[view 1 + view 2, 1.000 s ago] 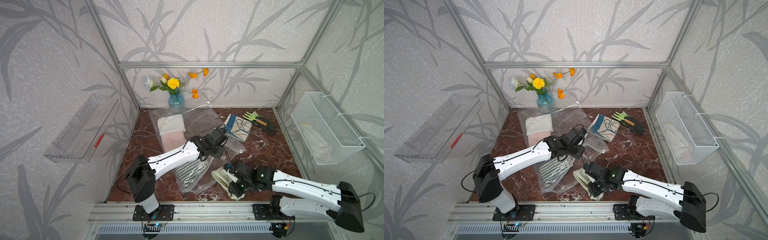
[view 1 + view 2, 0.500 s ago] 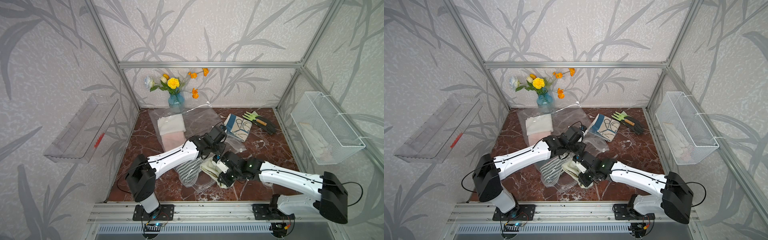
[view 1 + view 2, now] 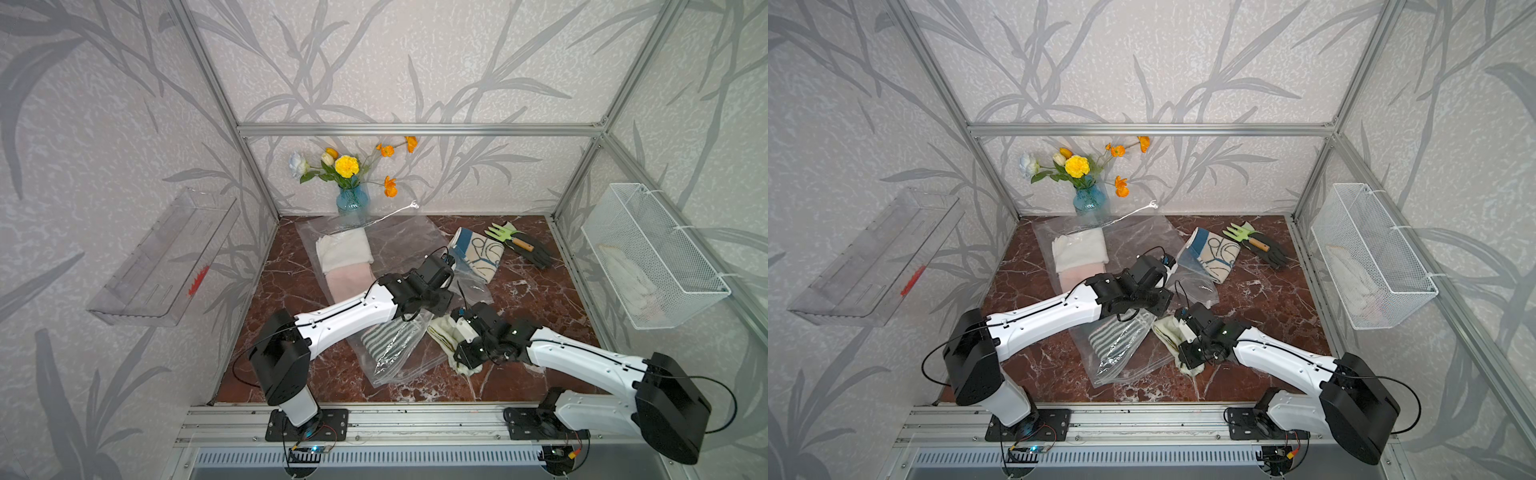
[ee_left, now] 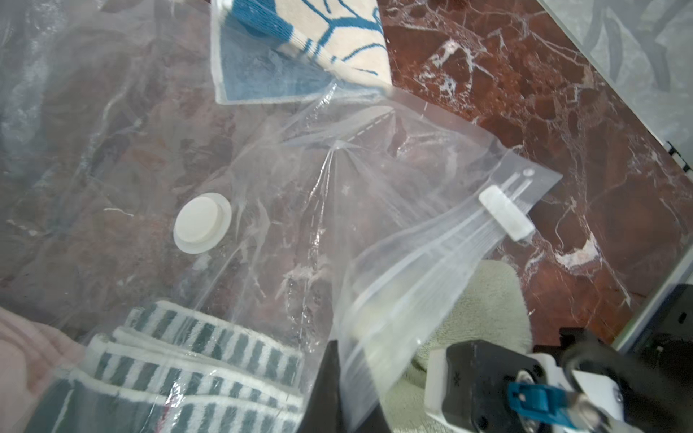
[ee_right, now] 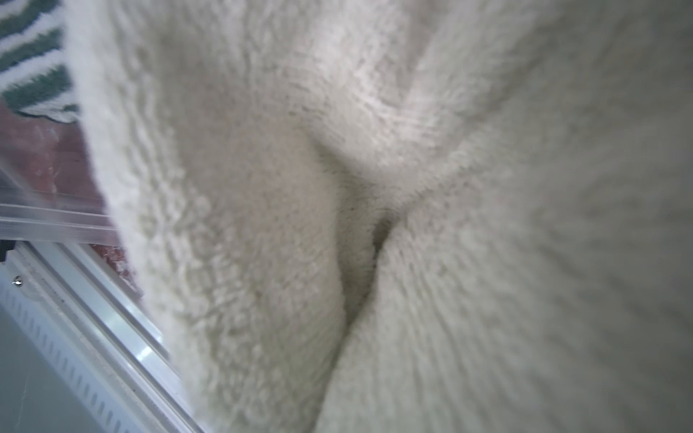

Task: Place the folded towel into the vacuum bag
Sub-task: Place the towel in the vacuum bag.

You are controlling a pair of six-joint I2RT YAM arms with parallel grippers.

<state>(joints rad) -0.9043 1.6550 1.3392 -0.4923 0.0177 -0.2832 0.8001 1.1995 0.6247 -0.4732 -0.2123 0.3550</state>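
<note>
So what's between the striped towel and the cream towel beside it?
The raised zip-seal edge of the vacuum bag, pinched by the left claw. The left wrist view shows it best, striped towel on one side, cream towel on the other.

The folded towel [image 3: 441, 336] is plain cream. The striped towel [image 3: 383, 338] inside the transparent vacuum bag [image 3: 401, 368] is dark green and white. The far towel [image 3: 478, 254] shows blue line patterns on cream.

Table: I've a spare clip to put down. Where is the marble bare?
Bare marble: a patch bordered by the patterned towel, gloves, right wall and right arm; a narrower strip between the bagged towels and the left wall. Crowded: the middle, where vacuum bag, cream towel and left arm meet.
</note>
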